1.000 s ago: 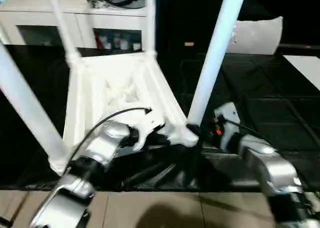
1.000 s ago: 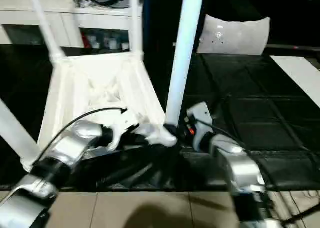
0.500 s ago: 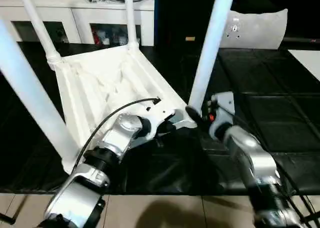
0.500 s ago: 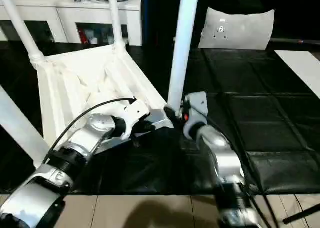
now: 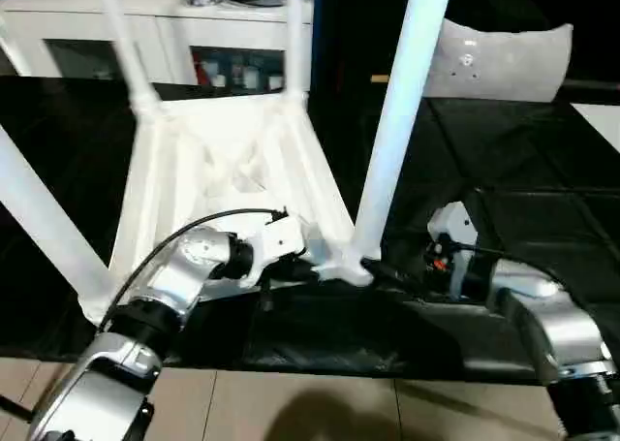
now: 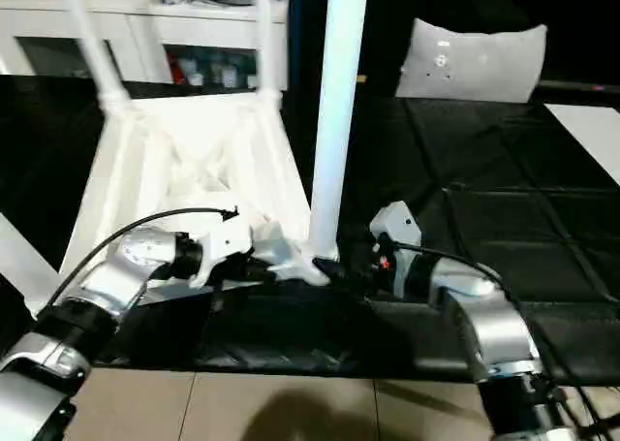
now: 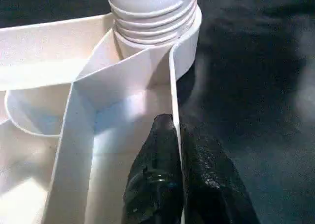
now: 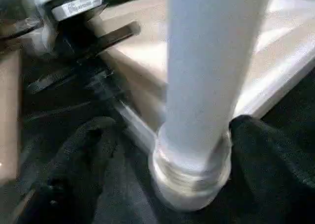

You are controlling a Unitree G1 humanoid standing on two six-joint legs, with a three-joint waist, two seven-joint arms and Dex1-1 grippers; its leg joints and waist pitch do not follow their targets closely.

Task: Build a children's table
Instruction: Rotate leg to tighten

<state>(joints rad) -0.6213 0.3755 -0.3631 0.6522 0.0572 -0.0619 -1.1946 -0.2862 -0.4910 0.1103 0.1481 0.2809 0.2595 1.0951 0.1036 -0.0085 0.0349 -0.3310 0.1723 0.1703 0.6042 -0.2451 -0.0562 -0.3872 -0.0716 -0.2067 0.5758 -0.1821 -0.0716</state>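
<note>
Table (image 5: 232,170) lies upside down at centre-left in the head view. Left wrist view: left gripper (image 7: 178,150) pinches the table's rim. Right wrist view: right gripper (image 8: 197,150) gapes wide around a leg (image 8: 206,76), fingers (image 8: 83,150) apart from it.

Left gripper (image 7: 178,179) rises from the bottom centre, its two black fingers (image 7: 155,179) pinched on the thin white rim wall of the table top (image 7: 83,130). At top centre, a leg (image 7: 150,12) shows its threaded end seated in the corner socket (image 7: 184,47).
</note>
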